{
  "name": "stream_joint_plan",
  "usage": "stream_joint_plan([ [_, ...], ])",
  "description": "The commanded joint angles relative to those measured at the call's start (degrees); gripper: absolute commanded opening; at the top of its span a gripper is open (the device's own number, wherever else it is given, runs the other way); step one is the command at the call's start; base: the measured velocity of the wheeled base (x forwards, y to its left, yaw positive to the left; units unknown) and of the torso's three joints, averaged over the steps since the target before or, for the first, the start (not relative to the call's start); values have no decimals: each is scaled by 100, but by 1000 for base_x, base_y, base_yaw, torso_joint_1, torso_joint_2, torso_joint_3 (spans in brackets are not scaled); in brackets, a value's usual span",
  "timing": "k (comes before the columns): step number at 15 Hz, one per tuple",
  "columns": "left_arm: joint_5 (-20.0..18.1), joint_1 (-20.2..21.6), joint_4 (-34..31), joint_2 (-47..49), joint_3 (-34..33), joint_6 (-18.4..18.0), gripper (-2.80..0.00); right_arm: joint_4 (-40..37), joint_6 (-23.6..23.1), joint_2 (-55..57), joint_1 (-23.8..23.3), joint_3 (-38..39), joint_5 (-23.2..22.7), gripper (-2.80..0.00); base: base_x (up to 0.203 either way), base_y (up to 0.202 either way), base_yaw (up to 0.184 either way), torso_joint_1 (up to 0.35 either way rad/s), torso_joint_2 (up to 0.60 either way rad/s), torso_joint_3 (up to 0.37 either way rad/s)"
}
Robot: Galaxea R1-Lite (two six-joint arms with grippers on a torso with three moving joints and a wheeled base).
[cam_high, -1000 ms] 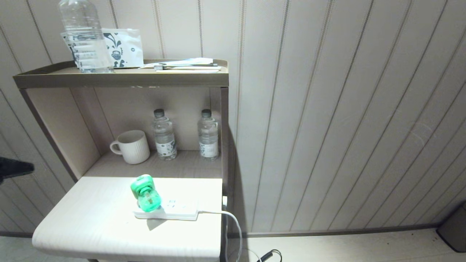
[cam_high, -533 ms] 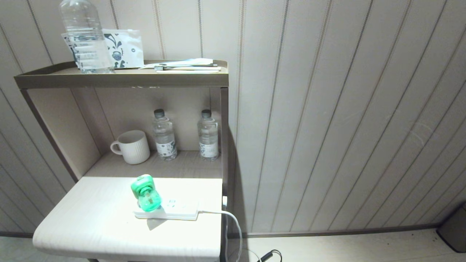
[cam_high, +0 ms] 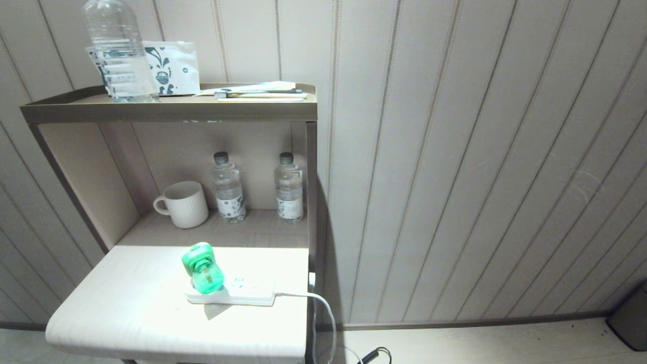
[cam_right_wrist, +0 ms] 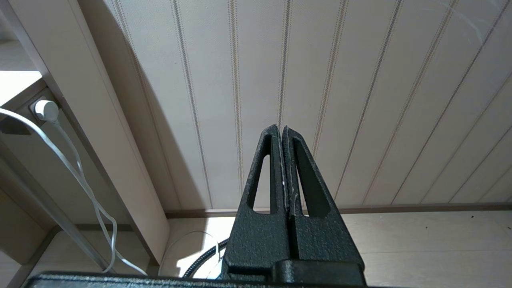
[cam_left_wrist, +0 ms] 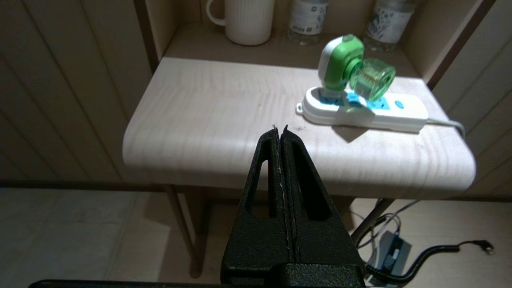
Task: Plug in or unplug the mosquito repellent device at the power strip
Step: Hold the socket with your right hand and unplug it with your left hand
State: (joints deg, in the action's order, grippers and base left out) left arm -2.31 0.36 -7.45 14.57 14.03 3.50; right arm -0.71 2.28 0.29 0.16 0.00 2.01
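- Mosquito repellent device (cam_left_wrist: 347,66) stood plugged into the power strip (cam_left_wrist: 362,110) on the pale tabletop (cam_left_wrist: 224,120).
- Left gripper (cam_left_wrist: 279,129) hung before the table's front edge, fingers pressed together, empty, well apart from the device.
- Right gripper (cam_right_wrist: 279,128), likewise closed and empty, faced the panelled wall (cam_right_wrist: 320,80).

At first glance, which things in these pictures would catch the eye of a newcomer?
The bright green mosquito repellent device stands plugged into the white power strip on the pale table top. Behind it, in the shelf niche, a white mug stands beside two small water bottles. The left gripper, shut and empty, is short of the table's near edge.
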Motion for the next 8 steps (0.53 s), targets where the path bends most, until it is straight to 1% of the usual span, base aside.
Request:
stream_joint_plan([
  [1, 230, -18, -153, -933, -374, -199, -280, 0, 1, -3, 2, 0, 1, -280, 0, 0, 0, 0, 0, 0],
  [2, 407, -22, -177, -1239, -531, -350, -280, 0, 1, -3, 2, 0, 1, -280, 0, 0, 0, 0, 0, 0],
  [3, 568, -25, -27, -1432, -832, -576, -280, 0, 1, -3, 2, 0, 1, -280, 0, 0, 0, 0, 0, 0],
  [4, 667, -26, 420, -1457, -1072, -717, -280, 0, 1, -3, 2, 0, 0, -280, 0, 0, 0, 0, 0, 0],
  [5, 719, -27, 800, -1457, -1251, -784, -280, 0, 1, -3, 2, 0, 1, -280, 0, 0, 0, 0, 0, 0],
  [6, 673, -27, 1129, -1457, -1366, -802, -280, 0, 1, 5, 2, 0, -5, -280, 0, 0, 0, 0, 0, 0],
  [7, 542, -27, 1448, -1457, -1396, -803, -280, 0, 1, -3, 2, 0, 1, -280, 0, 0, 0, 0, 0, 0],
  [8, 268, -27, 1693, -1457, -1401, -807, -280, 0, 1, -2, 2, 0, 1, -280, 0, 0, 0, 0, 0, 0],
])
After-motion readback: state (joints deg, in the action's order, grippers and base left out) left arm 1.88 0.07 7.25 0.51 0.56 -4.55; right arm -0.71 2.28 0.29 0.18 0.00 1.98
